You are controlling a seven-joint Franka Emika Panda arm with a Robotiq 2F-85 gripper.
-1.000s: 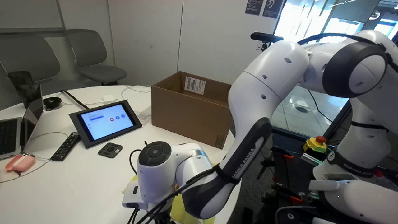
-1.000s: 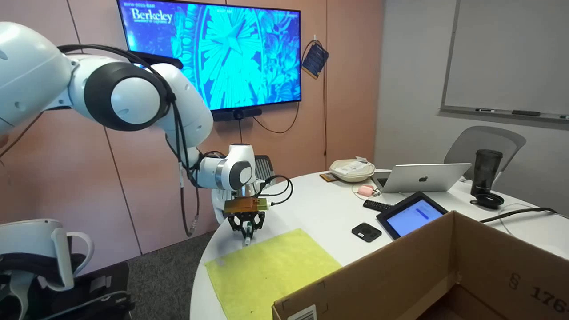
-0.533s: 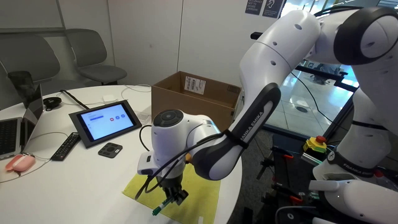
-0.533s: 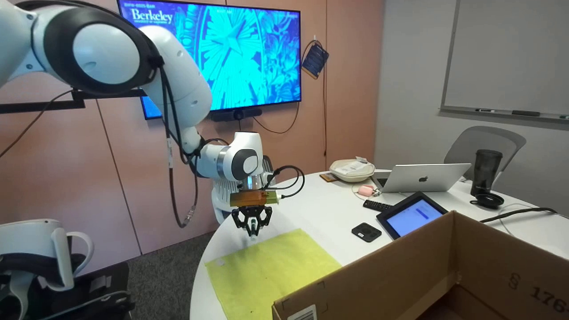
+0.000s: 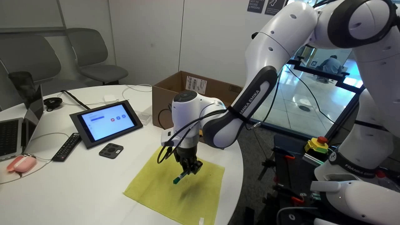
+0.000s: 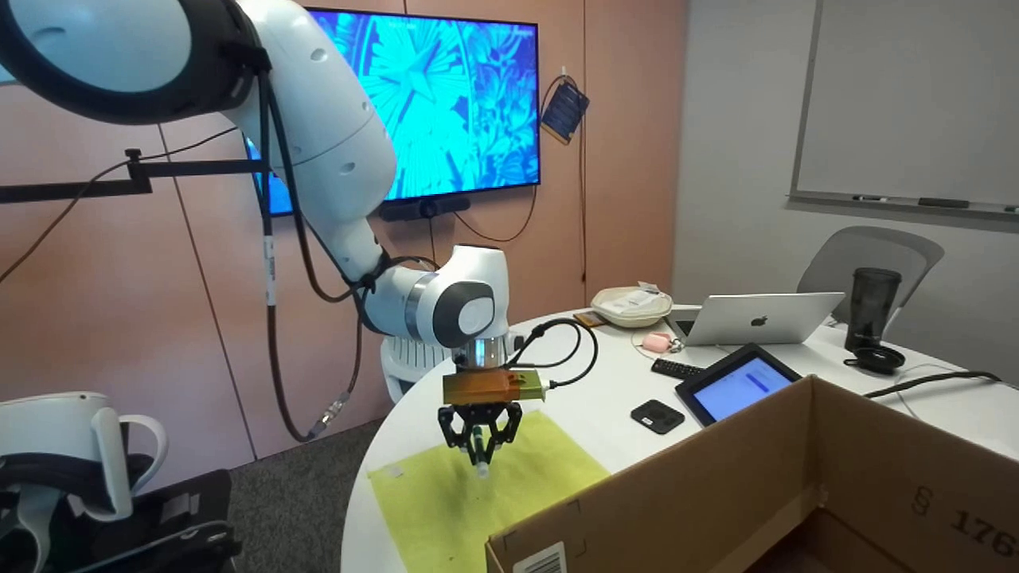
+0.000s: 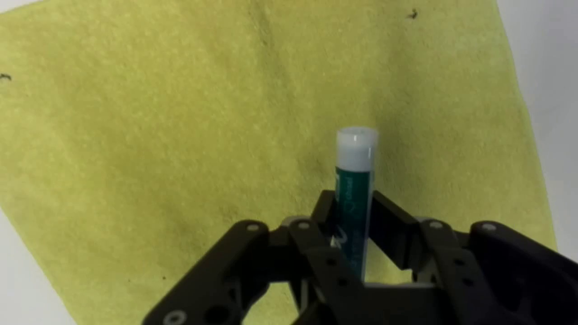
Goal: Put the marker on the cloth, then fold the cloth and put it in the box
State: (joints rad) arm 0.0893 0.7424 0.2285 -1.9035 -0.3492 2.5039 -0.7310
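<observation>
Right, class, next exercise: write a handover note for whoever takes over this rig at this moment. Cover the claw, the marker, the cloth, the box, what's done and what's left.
Claw: shut on the marker, holding it tilted above the cloth, apparently not touching it.
Things: the cloth lies spread out, unfolded, on the table; the box stands nearby on the table, top open.
Done: marker gripped and over the cloth.
Left: set the marker down and release, fold the cloth, put it in the box.

White table [image 5: 78,193] bearing yellow cloth [image 5: 165,195], cardboard box [image 6: 756,485], tablet [image 5: 107,123], remote [image 5: 66,147], laptop [image 6: 772,320]
</observation>
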